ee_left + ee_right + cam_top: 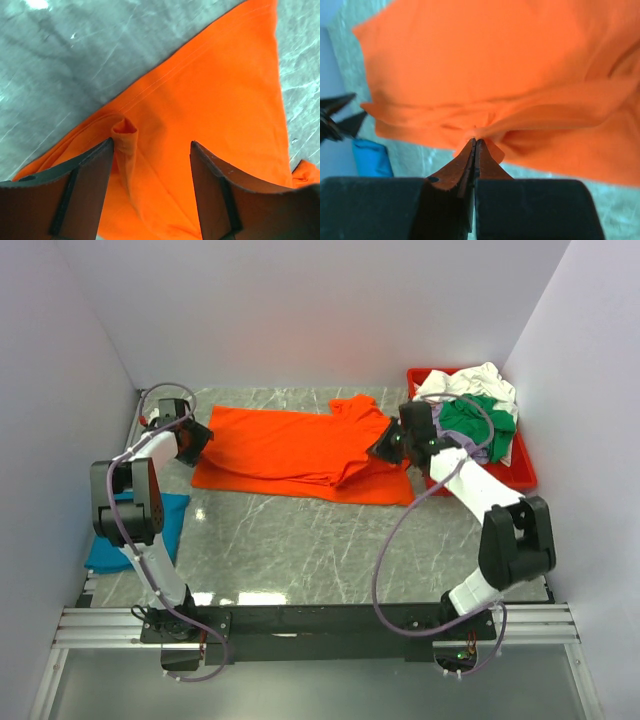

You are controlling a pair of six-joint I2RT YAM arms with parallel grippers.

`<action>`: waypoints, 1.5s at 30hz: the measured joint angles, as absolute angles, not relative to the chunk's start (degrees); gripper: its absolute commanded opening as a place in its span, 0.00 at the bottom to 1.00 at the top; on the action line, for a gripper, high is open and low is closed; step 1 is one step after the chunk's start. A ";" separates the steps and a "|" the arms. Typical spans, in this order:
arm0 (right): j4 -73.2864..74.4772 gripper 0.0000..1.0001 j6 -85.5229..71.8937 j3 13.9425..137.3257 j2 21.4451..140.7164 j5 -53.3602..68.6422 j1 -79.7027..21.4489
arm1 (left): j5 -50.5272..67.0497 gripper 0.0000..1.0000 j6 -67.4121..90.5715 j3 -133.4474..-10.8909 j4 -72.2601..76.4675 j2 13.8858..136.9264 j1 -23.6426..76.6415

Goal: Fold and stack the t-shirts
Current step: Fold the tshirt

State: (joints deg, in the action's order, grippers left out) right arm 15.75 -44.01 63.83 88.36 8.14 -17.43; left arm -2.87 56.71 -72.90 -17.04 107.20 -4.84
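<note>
**A:** Item one, the orange t-shirt (300, 445). Location and condition?

**B:** It lies across the far half of the counter (300, 540), from near the left edge towards the far right corner. It is doubled over, with layers showing along the near hem, but the fold looks unfinished.

**A:** The claws?

**B:** The right claw (475, 142) has its jaws together, pinching a gathered tuck of orange cloth at the shirt's right end. The left claw (152, 147) has its jaws apart, straddling a small raised pucker at the left end. Nothing is gripped there yet.

**A:** Remaining stock?

**B:** The teal-blue t-shirt (140, 530) sits by the left edge as a compact block. I judge it folded and the start of the stack. The red tray (520, 475) in the far right corner holds the white t-shirt (470, 380), green t-shirt (475, 420) and lavender t-shirt (492, 447), all heaped and unfolded.

**A:** Progress?

**B:** By my estimate one is done, one is in hand and three are waiting.

**A:** What can't be made out?

**B:** The left arm covers part of the teal-blue shirt, so I can't check its fold. The orange layers can't be counted. The right arm hides the tray's near corner, and there could be further garments under the heap.
</note>
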 measured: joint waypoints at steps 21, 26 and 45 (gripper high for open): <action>17.43 0.00 -44.73 81.82 109.12 21.08 -6.63 | -2.85 0.13 56.49 -80.82 -19.29 113.14 -4.43; 16.71 0.00 -45.04 82.32 109.12 22.37 -5.93 | -2.83 0.06 56.42 -80.86 -19.49 113.14 -4.43; 15.00 0.00 -45.36 82.24 109.12 24.32 -4.93 | -10.76 0.55 58.35 -83.68 -28.29 113.14 -3.07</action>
State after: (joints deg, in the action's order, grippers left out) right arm 15.00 -45.36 82.24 109.12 24.32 -4.93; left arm -10.76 58.35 -83.68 -28.29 113.14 -3.07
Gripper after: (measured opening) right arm 0.007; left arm 0.550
